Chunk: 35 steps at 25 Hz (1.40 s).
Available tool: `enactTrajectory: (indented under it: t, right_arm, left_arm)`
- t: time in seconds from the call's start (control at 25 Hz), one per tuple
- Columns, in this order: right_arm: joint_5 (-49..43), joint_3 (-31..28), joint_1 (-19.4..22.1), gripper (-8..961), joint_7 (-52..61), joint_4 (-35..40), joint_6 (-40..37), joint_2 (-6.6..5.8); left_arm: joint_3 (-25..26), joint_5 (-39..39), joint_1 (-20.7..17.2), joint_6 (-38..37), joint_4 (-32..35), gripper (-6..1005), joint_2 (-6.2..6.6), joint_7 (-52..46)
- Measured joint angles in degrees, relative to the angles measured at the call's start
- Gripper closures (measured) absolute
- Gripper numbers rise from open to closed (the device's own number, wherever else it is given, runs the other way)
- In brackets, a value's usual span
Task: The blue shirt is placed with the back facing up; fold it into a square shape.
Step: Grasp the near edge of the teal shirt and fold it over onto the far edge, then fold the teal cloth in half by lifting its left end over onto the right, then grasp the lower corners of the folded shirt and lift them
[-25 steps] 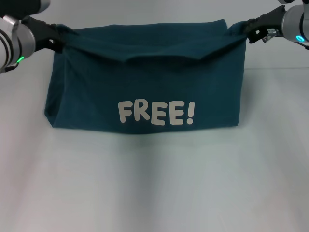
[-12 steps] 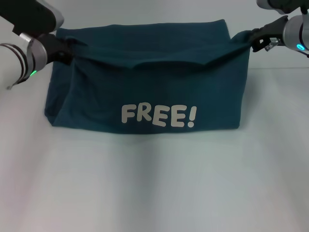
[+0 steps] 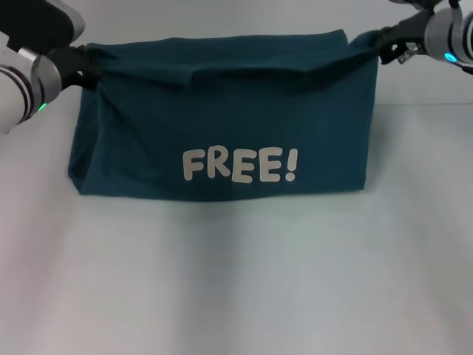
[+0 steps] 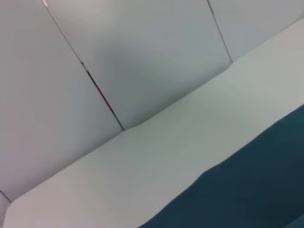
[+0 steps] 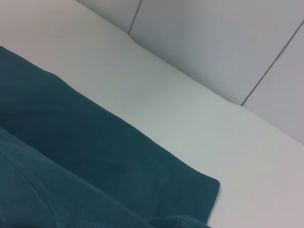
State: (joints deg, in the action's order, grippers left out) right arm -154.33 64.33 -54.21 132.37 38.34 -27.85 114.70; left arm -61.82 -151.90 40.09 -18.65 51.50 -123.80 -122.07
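The blue shirt (image 3: 222, 126) lies on the white table, folded over so its white "FREE!" lettering (image 3: 240, 165) faces up on the near layer. My left gripper (image 3: 87, 65) is shut on the shirt's far left corner, holding it a little above the table. At the far right corner my right gripper (image 3: 378, 46) is shut on the cloth in the same way. The raised edge sags between the two grippers. Part of the teal cloth shows in the left wrist view (image 4: 256, 190) and in the right wrist view (image 5: 80, 161); neither shows its own fingers.
The white table (image 3: 236, 281) stretches wide in front of the shirt. Grey wall panels (image 5: 228, 42) stand behind the table's far edge.
Both grippers have carried the held edge up and back, away from me, over the last half second. The fold between them is flatter, and the lettering has shifted slightly.
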Motion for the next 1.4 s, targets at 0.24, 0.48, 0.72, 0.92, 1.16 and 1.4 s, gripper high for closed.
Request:
enactTrajectory:
  t: [0.24,0.48,0.72,0.92,1.16,1.4]
  right_arm:
    - [-0.1,0.3,-1.8,932,-0.9,-3.1,1.7,0.10]
    - [-2.7,0.0,-1.7,890,0.7,-3.3,1.9,0.82]
    - [-7.3,0.0,-1.1,763,4.5,-3.4,2.3,1.58]
    - [-7.6,0.1,0.8,530,4.6,-1.0,2.6,2.89]
    - [-8.9,0.7,3.2,278,4.5,2.4,1.9,4.75]
    - [-9.1,0.8,4.1,274,6.4,4.7,-3.6,5.27]
  left_arm:
    - [-0.4,0.1,0.1,1.9,-3.4,956,-0.06,1.5]
    - [-1.1,0.2,-0.1,3.3,-4.9,953,-0.11,3.4]
    - [-1.4,0.2,-0.1,4.9,-5.4,939,-0.17,4.8]
    - [-2.8,0.0,0.0,6.5,-6.8,851,-0.22,6.6]
    - [-2.9,0.2,0.4,8.2,-8.0,641,-0.22,6.6]
    - [-2.1,0.2,-0.4,6.8,-7.7,563,-0.42,5.7]
